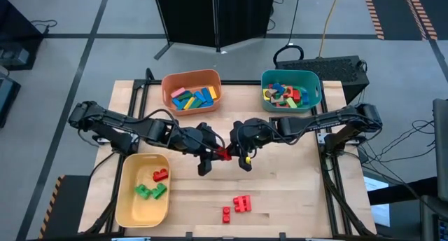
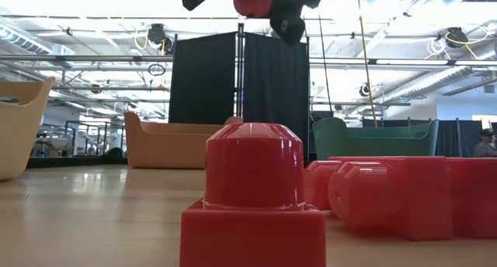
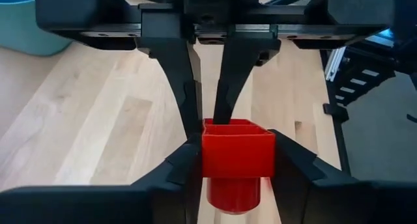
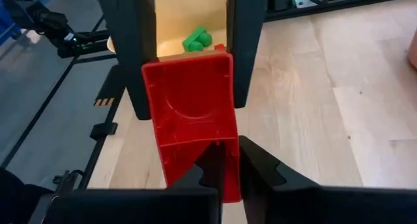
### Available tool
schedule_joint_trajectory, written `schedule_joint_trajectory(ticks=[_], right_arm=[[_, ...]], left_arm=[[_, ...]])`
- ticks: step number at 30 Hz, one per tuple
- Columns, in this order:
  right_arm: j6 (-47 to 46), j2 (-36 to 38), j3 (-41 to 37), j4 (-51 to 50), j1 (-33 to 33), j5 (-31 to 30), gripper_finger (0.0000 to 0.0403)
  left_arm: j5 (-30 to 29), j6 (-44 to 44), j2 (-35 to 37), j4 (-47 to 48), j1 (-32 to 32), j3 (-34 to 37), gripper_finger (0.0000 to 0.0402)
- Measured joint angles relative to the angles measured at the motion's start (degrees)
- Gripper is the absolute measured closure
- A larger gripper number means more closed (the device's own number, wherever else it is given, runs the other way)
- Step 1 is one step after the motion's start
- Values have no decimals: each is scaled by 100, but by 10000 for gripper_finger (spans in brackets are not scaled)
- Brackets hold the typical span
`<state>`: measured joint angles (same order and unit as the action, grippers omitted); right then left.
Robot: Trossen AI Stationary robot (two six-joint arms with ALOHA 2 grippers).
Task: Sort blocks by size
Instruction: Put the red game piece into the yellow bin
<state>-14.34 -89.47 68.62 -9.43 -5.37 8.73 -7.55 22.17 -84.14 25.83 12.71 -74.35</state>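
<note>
Dark jointed arms (black cabling)

Grey floor (image 1: 70,31), black curtain panels (image 2: 241,84), bright ceiling lights.

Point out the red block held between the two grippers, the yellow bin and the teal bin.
red block (image 3: 236,155): left wrist view, its square open end.
yellow bin (image 1: 127,199): high view, bare floor inside.
teal bin (image 1: 315,82): high view, right rim.
</note>
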Motion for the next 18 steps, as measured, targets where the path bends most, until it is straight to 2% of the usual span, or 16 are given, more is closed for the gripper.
schedule_joint_trajectory(ticks=[6, 13, 18], right_arm=[[-177, 0, 0, -50, -1, -257, 329], [-211, 0, 2, -548, 0, -289, 264], [-201, 0, 0, -1278, 0, -618, 241]], left_arm=[[31, 357, 104, 464, 2, -10, 282], [-6, 1305, 448, 2413, 95, -247, 283], [463, 2062, 751, 3578, 359, -321, 284]])
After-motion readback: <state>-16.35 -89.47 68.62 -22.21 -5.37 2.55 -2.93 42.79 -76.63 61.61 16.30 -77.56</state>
